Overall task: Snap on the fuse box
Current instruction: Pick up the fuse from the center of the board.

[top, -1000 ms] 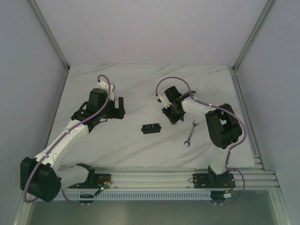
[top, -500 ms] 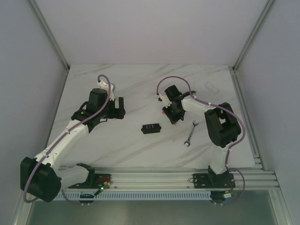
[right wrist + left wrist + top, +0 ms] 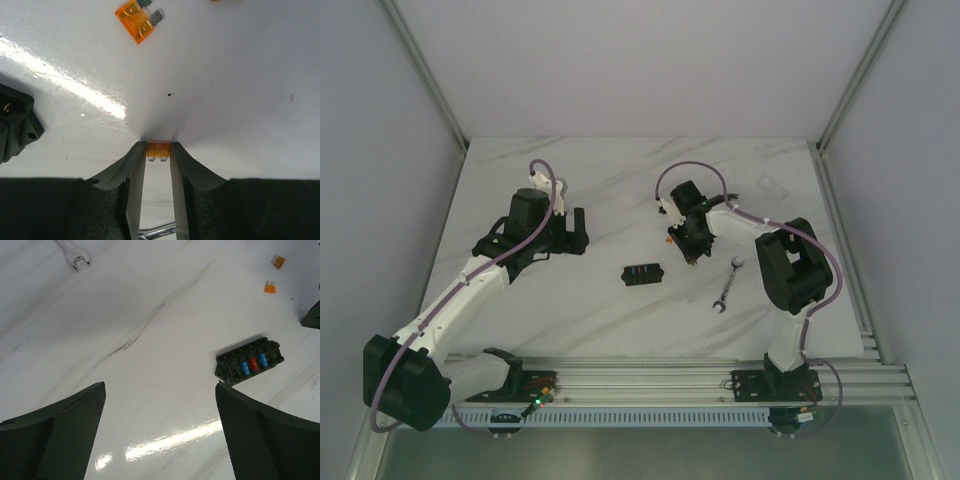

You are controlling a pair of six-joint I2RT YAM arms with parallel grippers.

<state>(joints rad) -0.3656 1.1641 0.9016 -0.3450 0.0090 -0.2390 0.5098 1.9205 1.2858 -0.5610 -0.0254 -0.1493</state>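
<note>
Fuse box [image 3: 642, 274] lies flat on the bench [image 3: 570, 310], mid-field between the arms, touched by neither. Right gripper [image 3: 158, 145] is narrow, both fingertips pinching a small orange fuse [image 3: 158, 150]. Second loose fuse [image 3: 137, 16] lies apart. Left gripper [image 3: 160, 390] is spread wide, empty, above bare bench beside the box. Wrench [image 3: 726, 284] sits to the right.

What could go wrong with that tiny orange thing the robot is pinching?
The right pincer grips the orange fuse only at its very tips, so it might slip out. Another loose fuse nearby could get bumped. The fuse box sits unheld, so pushing a fuse in might slide it.
</note>
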